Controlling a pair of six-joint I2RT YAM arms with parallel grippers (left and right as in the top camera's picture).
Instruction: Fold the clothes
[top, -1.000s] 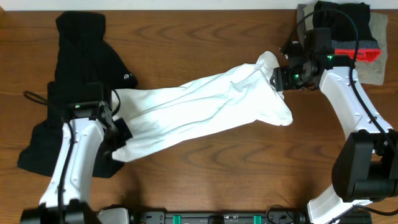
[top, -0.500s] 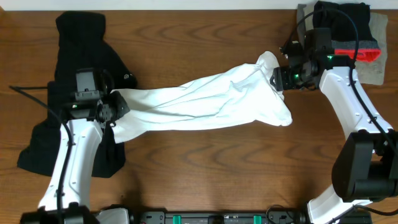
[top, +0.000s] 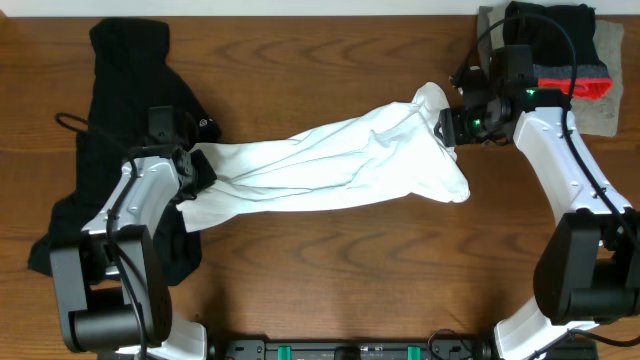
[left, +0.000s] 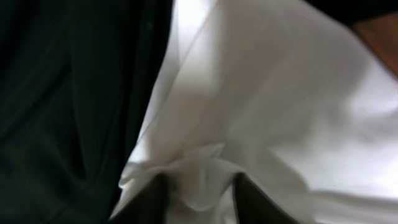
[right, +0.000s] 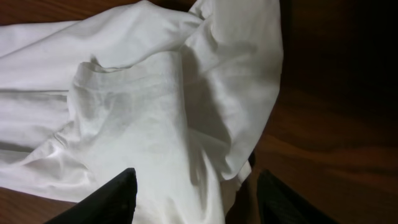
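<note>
Two arms, one on each end: the shirt (top: 330, 165) lies stretched across the bench (top: 330, 270), long axis running left to right. Your left fingers (top: 192, 170) are open around a bunch of its left end, beside the black garment (top: 130, 90). Your right fingers (top: 447, 127) sit at the right end, but they're not gripping. It's white, wrinkled and roped up lengthwise.

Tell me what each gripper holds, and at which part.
Neither holds the white shirt: the left gripper is open at its left end, the right gripper open over its right end.
</note>
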